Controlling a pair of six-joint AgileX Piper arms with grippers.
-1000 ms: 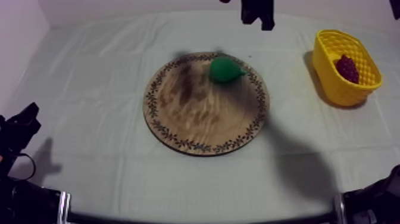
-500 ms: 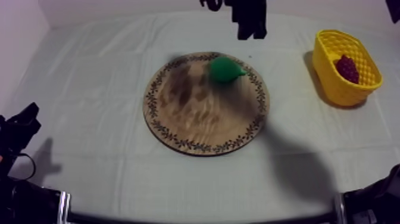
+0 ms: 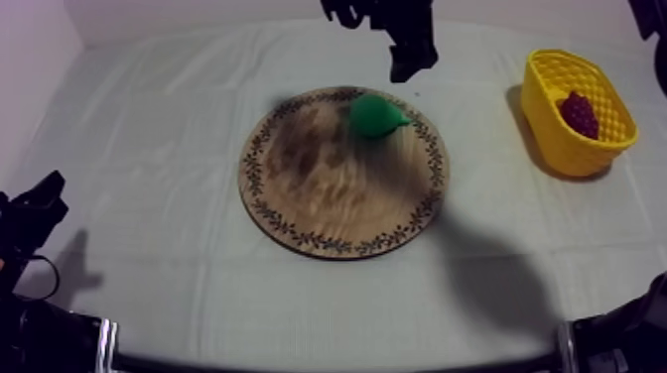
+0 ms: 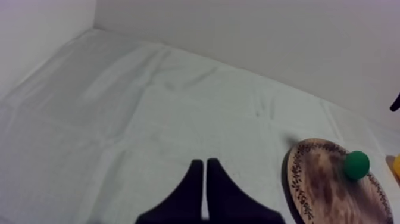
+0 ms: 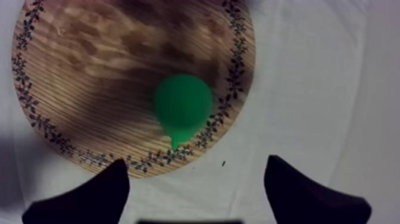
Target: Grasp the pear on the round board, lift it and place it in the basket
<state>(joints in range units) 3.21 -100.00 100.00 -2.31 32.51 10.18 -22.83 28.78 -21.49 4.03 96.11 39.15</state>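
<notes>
A table (image 3: 586, 213) lies under a grey-white cloth (image 3: 149, 179), lightly creased, with faint fold lines across it. A plain pale wall (image 4: 250, 36) rises along the far edge, and a side wall (image 3: 30, 45) meets it at the left corner. Soft overhead light leaves blurred grey shadows on the cloth.

No legible txt, no labels or brands, no nos., no signs

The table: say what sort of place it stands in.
Likely a robot lab bench: a cloth-covered table, a toy pear on a board, and the right hand open above it.
</notes>
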